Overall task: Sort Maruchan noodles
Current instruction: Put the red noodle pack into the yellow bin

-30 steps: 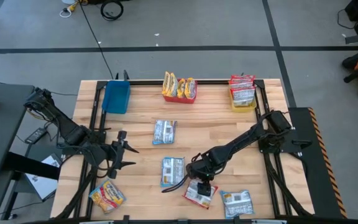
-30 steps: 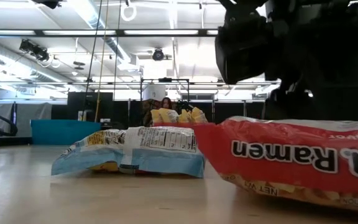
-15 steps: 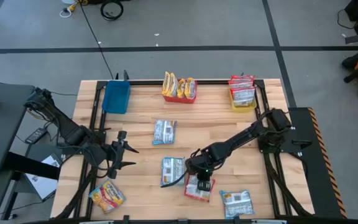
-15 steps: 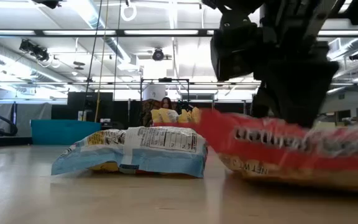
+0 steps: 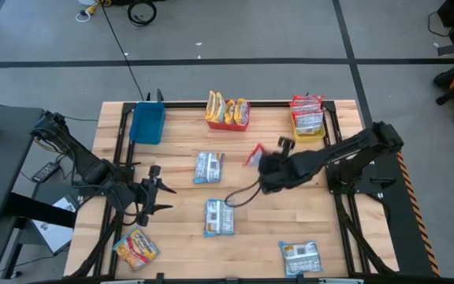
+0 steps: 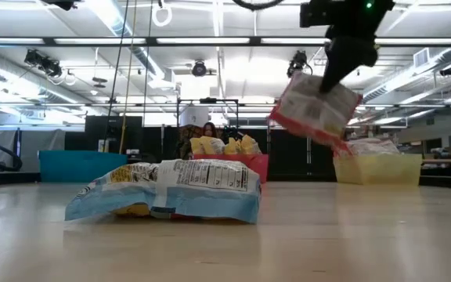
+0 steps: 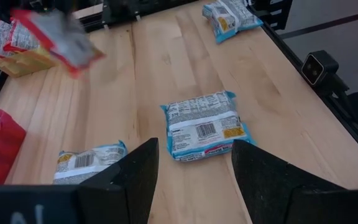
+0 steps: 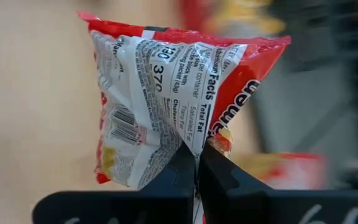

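Wood desk (image 5: 180,138): blue bin (image 5: 147,123), red bin (image 5: 228,114), yellow bin (image 5: 308,125) along far edge. Blue packets (image 5: 209,167), (image 5: 218,217), (image 5: 300,256) lie flat; yellow-orange packet (image 5: 135,248) at near-left corner.

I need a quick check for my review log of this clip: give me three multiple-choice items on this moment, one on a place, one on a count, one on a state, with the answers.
1. Where is the red-and-white noodle packet?
A. flat on the table
B. held in the air
C. in the blue bin

2. How many blue-and-white packets lie on the table?
A. one
B. three
C. five

3. How are the right gripper's fingers?
A. wide open
B. out of view
C. shut on a packet

Answers:
1 B: the low view shows it hanging clear of the table.
2 B: the high view shows three.
3 C: the right gripper pinches the packet's edge.
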`<state>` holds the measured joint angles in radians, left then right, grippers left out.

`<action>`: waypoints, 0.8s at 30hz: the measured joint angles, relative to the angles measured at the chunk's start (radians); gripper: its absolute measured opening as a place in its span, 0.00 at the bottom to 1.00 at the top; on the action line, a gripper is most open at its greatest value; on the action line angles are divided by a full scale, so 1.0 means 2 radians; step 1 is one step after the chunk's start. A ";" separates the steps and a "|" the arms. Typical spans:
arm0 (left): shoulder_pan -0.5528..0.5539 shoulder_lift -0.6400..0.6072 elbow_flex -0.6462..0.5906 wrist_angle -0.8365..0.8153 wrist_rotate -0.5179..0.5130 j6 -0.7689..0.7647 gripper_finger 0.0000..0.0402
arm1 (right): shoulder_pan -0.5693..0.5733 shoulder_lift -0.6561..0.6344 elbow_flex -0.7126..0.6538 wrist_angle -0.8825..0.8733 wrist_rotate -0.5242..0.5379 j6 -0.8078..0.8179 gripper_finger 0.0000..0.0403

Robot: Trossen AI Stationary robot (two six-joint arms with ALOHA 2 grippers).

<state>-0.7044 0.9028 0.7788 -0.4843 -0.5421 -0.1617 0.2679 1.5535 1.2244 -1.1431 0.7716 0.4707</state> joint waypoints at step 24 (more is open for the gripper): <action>0.001 0.000 0.000 -0.001 -0.013 0.008 0.52 | -0.161 -0.140 -0.196 -0.120 0.206 -0.067 0.03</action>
<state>-0.7033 0.9030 0.7787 -0.4870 -0.5684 -0.1458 -0.0539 1.2727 0.8321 -1.3833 1.1844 0.3373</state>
